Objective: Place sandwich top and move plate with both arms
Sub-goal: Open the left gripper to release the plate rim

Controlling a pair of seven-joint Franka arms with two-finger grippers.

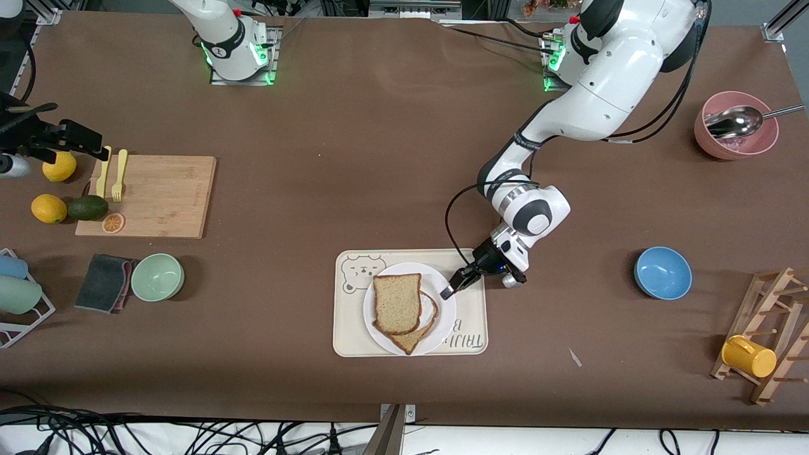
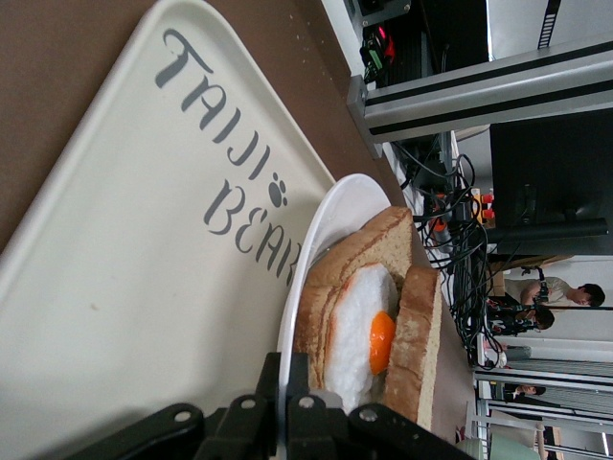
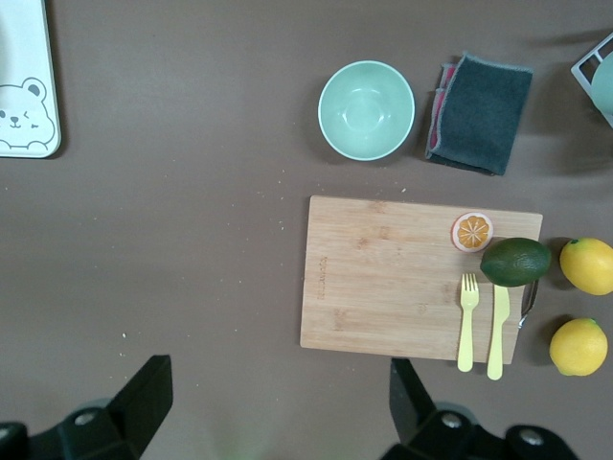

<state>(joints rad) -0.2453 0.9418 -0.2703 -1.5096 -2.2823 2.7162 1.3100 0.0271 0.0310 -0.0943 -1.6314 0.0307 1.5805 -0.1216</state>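
The sandwich top (image 1: 397, 303) lies on a lower bread slice (image 1: 414, 340) with a fried egg (image 2: 359, 326), all on the white plate (image 1: 442, 309). The plate sits on a cream bear tray (image 1: 347, 328). My left gripper (image 1: 447, 292) is low at the plate's edge toward the left arm's end, shut on the rim; in the left wrist view its fingers (image 2: 295, 369) clamp the rim (image 2: 321, 220), with the sandwich top (image 2: 414, 335) close by. My right gripper (image 3: 280, 374) is open and empty, high over bare table near the cutting board (image 3: 412, 278); it is at the left edge of the front view.
A wooden cutting board (image 1: 148, 196) with fork, knife, avocado and lemons, a green bowl (image 1: 157, 277) and a grey cloth (image 1: 104, 282) are toward the right arm's end. A blue bowl (image 1: 662, 272), a pink bowl with spoon (image 1: 736, 125) and a mug rack (image 1: 768, 354) are toward the left arm's end.
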